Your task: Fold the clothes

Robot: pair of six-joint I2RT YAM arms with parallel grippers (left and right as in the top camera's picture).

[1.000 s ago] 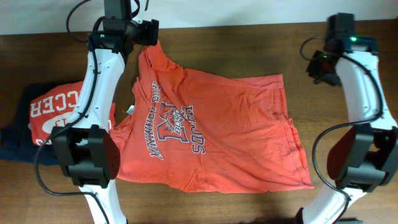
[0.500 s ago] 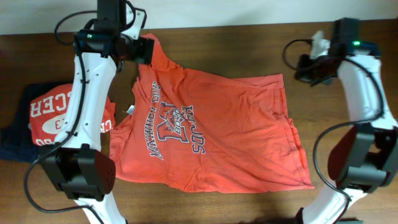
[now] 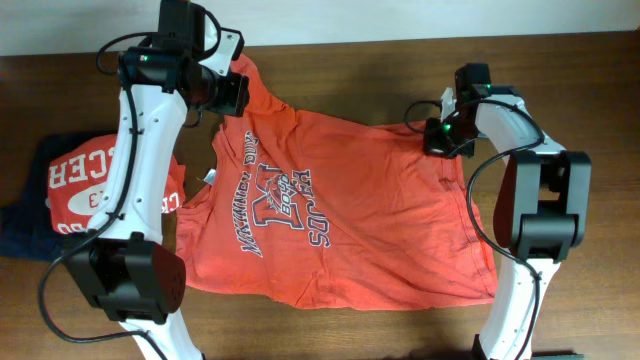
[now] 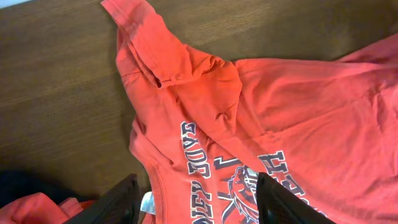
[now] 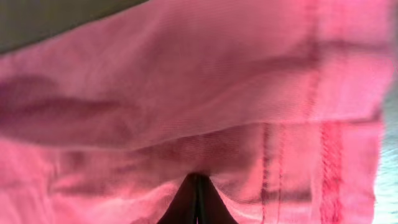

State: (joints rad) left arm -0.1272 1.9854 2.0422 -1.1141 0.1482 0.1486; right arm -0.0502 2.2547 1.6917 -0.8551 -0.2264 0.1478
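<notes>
The orange-red T-shirt (image 3: 340, 210) lies flat and face up on the wooden table, with navy lettering around a big M. Its collar points left and its hem is at the right. My left gripper (image 3: 228, 92) hovers open over the upper sleeve and shoulder. In the left wrist view its fingers (image 4: 196, 186) spread wide above the collar and lettering (image 4: 205, 155), holding nothing. My right gripper (image 3: 443, 138) is at the shirt's top right hem corner. In the right wrist view its fingers (image 5: 198, 177) are pressed together with the fabric (image 5: 186, 93) puckered at their tip.
A red shirt with white print (image 3: 85, 185) lies on a dark navy garment (image 3: 25, 225) at the table's left. A white collar tag (image 3: 210, 178) shows at the neck. The table's far edge (image 3: 350, 42) meets a pale wall.
My right arm has swung left from the table's right side down onto the shirt's top right corner. My left gripper has shifted toward the table's near edge over the sleeve.
</notes>
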